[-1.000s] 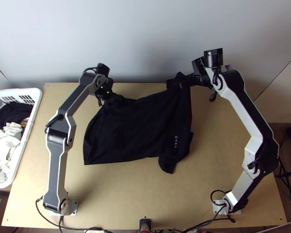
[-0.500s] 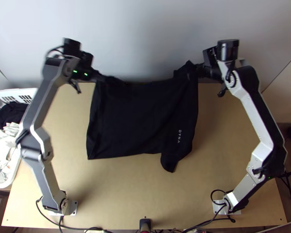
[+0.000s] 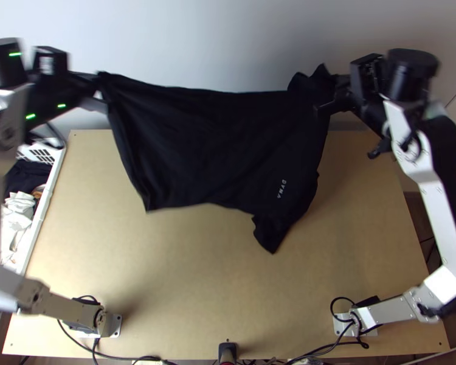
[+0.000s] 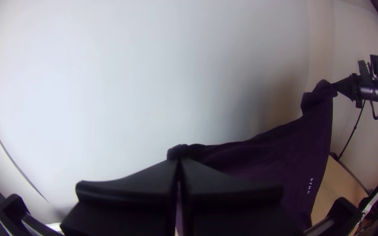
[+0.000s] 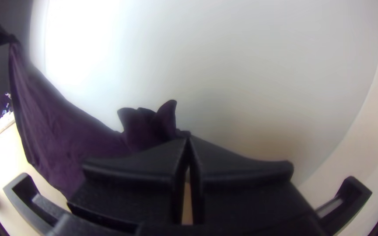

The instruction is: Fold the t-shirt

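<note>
Black left gripper [image 4: 178, 158] and right gripper [image 5: 189, 136], closed tight, pinch a black cloth t-shirt [image 3: 210, 140].
It hangs above the light wooden table [image 3: 216, 286], toward its far edge, held wide probably to shed creases.

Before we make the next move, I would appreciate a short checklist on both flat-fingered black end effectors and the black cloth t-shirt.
1. Left end effector shut on the t-shirt: ok.
2. Right end effector shut on it, well apart from the left: ok.
3. Upper edge spread between them: ok, slight sag.
4. Lower edge even: not ok, a tip hangs down towards the right.
5. Lower edge off the light wooden table: cannot tell.
6. White plastic basket beside, not under, the shirt: ok.
</note>
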Controlling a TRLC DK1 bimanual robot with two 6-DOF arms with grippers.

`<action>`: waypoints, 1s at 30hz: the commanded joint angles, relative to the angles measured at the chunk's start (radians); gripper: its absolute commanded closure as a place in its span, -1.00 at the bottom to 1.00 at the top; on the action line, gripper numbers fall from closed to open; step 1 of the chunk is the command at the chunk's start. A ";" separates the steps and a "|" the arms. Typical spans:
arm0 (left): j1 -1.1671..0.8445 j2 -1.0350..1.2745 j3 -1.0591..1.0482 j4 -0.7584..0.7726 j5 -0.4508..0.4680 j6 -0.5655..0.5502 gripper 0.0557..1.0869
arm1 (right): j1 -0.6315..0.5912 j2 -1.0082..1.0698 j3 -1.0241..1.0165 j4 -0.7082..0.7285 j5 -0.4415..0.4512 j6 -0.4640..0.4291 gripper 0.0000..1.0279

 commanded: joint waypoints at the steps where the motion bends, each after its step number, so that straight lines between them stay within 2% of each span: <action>1: 0.022 -0.205 -0.007 0.035 -0.027 0.028 0.93 | 0.089 -0.147 0.002 0.030 0.101 -0.093 0.95; 10: 0.021 -0.451 -0.010 0.023 -0.026 0.055 0.93 | 0.213 -0.343 -0.003 0.027 0.186 -0.232 0.95; 16: 0.021 -0.581 -0.007 -0.018 -0.018 0.100 0.93 | 0.256 -0.469 -0.001 -0.046 0.208 -0.318 0.95; 19: 0.024 -0.639 0.001 -0.098 0.016 0.104 0.93 | 0.256 -0.532 0.019 -0.122 0.206 -0.352 0.95; 24: 0.165 -0.713 -0.001 -0.212 0.160 0.115 0.93 | 0.248 -0.602 0.053 -0.276 0.206 -0.337 0.95; 30: 0.240 -0.737 -0.070 -0.284 0.263 0.118 0.93 | 0.239 -0.632 -0.006 -0.442 0.180 -0.171 0.95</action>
